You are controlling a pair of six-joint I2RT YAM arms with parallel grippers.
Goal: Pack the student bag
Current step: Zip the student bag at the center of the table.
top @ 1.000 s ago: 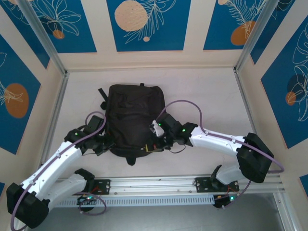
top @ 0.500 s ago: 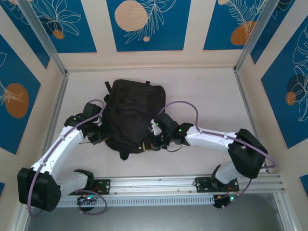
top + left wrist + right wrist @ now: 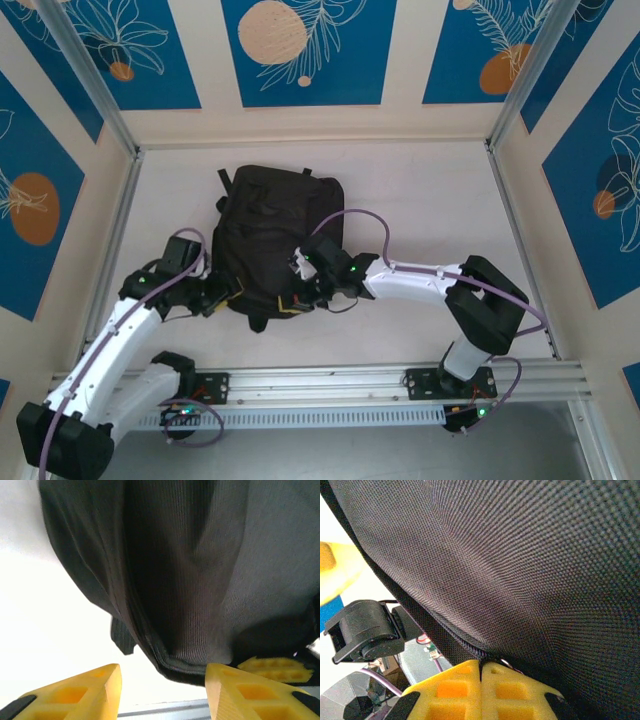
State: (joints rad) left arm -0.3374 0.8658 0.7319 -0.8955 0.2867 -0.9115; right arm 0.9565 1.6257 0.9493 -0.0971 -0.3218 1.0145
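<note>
Bright even light; the student bag (image 3: 200, 580) reads dark, table (image 3: 45, 645) glares white in wrist views.

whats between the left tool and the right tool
The near end of the student bag lies between the left tool and the right tool, as the top view shows.

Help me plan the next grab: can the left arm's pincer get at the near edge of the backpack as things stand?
Probably yes. The left pincer stands open just short of the student bag, whose edge lies right ahead of the gap, with nothing in between.
</note>
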